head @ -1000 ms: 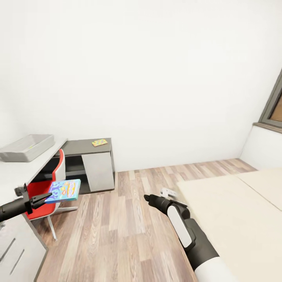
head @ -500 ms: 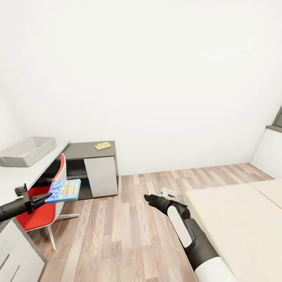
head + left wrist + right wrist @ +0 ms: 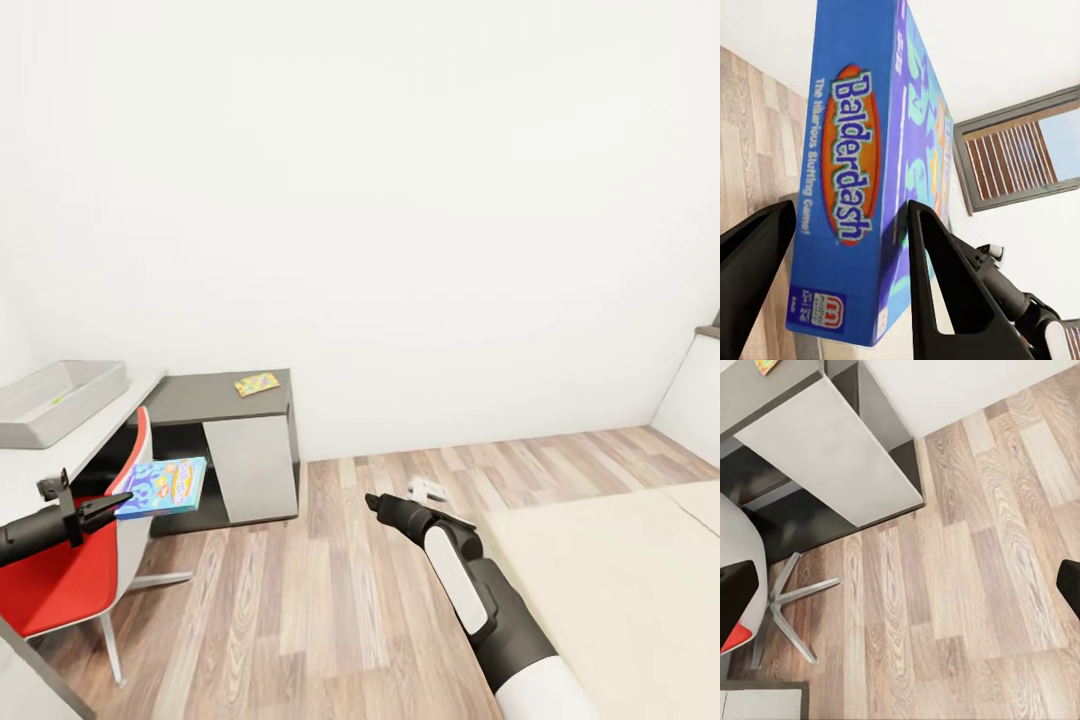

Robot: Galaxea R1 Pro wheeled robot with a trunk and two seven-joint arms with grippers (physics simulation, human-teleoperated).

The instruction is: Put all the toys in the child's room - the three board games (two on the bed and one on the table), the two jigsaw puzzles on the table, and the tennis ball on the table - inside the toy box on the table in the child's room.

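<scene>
At the far left, the toy box (image 3: 55,402) sits on the table (image 3: 60,455). The left gripper (image 3: 112,503) is clamped on the blue board game (image 3: 162,487) (printed "Balderdash"), above the red chair (image 3: 60,580). A jigsaw puzzle (image 3: 257,384) lies on the dark cabinet (image 3: 225,440). The right gripper (image 3: 375,503) hangs over the floor (image 3: 300,610), fingers apart, beside the bed (image 3: 620,590).

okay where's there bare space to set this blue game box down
The toy box on the table looks mostly bare inside. The dark cabinet's top is free left of the small puzzle. The bed beside the right arm is bare. The red chair crowds the table's edge.
</scene>
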